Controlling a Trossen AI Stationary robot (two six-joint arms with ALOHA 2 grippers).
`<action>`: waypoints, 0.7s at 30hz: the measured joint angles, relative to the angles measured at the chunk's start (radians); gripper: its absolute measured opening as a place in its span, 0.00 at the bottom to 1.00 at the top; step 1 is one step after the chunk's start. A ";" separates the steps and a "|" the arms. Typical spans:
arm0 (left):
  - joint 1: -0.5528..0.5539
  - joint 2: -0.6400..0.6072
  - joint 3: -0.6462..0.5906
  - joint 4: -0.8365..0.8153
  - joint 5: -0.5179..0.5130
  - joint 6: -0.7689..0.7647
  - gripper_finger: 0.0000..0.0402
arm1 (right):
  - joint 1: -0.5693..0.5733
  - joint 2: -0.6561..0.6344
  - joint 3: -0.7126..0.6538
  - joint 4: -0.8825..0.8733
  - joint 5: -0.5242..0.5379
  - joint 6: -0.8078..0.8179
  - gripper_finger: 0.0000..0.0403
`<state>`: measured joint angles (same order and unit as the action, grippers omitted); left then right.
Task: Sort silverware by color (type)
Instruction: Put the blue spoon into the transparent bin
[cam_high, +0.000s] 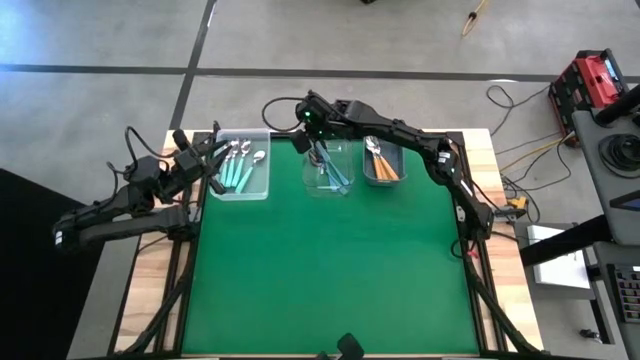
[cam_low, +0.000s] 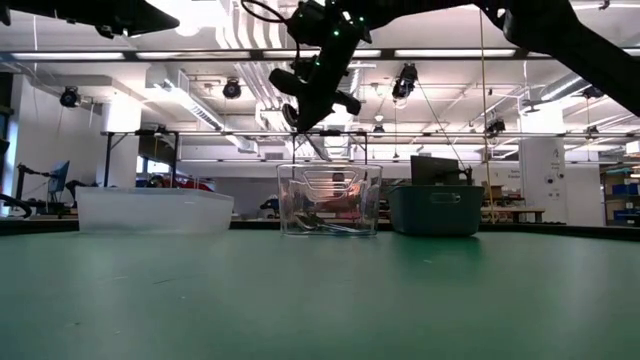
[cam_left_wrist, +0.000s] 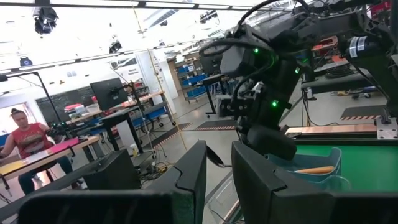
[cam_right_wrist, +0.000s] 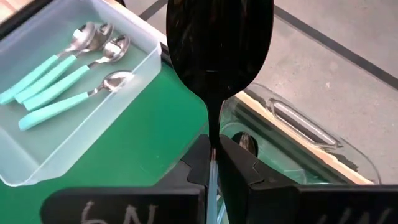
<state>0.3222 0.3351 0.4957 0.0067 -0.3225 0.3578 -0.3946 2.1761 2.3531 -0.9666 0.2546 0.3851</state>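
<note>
My right gripper (cam_right_wrist: 214, 152) hovers over the far left part of the clear middle bin (cam_high: 328, 170), shut on a blue-teal-handled spoon whose dark bowl (cam_right_wrist: 221, 50) fills the right wrist view. More blue-teal spoons (cam_high: 335, 178) lie in that bin. Four mint-teal spoons (cam_right_wrist: 68, 81) lie flat in the white left bin (cam_high: 240, 166). Orange-handled spoons (cam_high: 380, 165) lie in the grey right bin (cam_high: 384, 163). My left gripper (cam_left_wrist: 217, 168) waits at the table's left edge beside the white bin, slightly open, with nothing between its fingers. My right gripper pinches the spoon between its two fingers at the thin neck where the handle (cam_right_wrist: 213, 169) meets the bowl. The fingers slant down from above and lie along the spoon. The handle sticks out past the fingertips, and the spoon is lifted clear above the bin.
The three bins stand in a row along the far edge of the green mat (cam_high: 330, 270), whose middle and near part lies bare. Wooden table edges (cam_high: 490, 170) flank the mat. Beyond the table are workbenches and a seated person (cam_left_wrist: 28, 140).
</note>
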 joint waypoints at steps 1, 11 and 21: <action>0.000 0.000 0.000 0.000 0.000 0.000 0.14 | 0.000 0.005 0.000 -0.001 0.000 0.000 0.03; 0.000 0.000 -0.001 0.000 0.000 0.000 0.14 | -0.005 0.062 -0.001 -0.040 0.000 0.009 0.03; 0.000 0.002 -0.001 0.000 0.000 0.001 0.14 | -0.007 0.085 -0.002 -0.111 -0.004 0.041 0.03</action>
<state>0.3218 0.3370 0.4950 0.0071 -0.3225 0.3584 -0.4019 2.2608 2.3512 -1.0776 0.2508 0.4261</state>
